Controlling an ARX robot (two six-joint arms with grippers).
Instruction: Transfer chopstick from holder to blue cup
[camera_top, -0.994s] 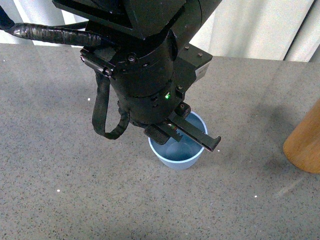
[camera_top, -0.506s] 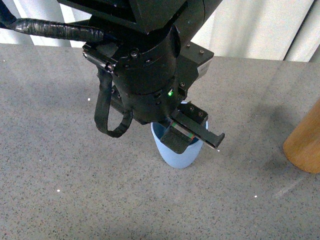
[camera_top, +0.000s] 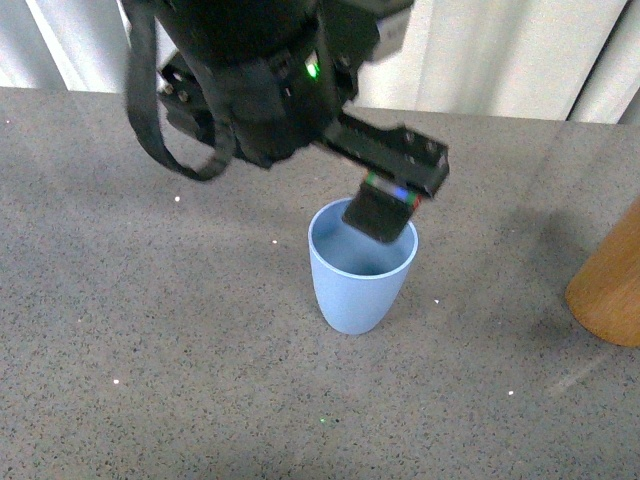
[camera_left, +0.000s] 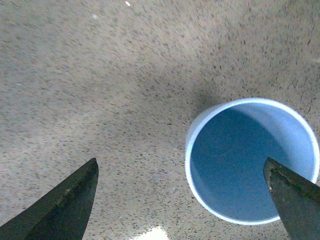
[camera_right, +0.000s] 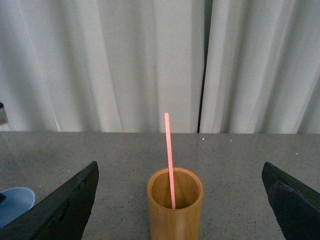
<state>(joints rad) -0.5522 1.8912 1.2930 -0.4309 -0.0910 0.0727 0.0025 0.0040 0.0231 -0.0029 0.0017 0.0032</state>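
Currently pre-grasp: chopstick (camera_right: 169, 160) standing in holder (camera_right: 175, 215), my right fingers (camera_right: 65, 200) open facing it, left fingers (camera_left: 60, 200) open over blue cup (camera_top: 360, 285); next, advance and pinch.

1 pink chopstick (camera_right: 170, 160): upright in orange-brown holder (camera_right: 175, 222) | blue cup (camera_top: 360, 292): upright, empty

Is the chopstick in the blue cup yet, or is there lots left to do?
Not yet. Done: the blue cup stands upright and empty. In hand: nothing; the left gripper is open above the cup, the right gripper open facing the holder. Left: grab the chopstick standing in the holder and drop it in the cup.
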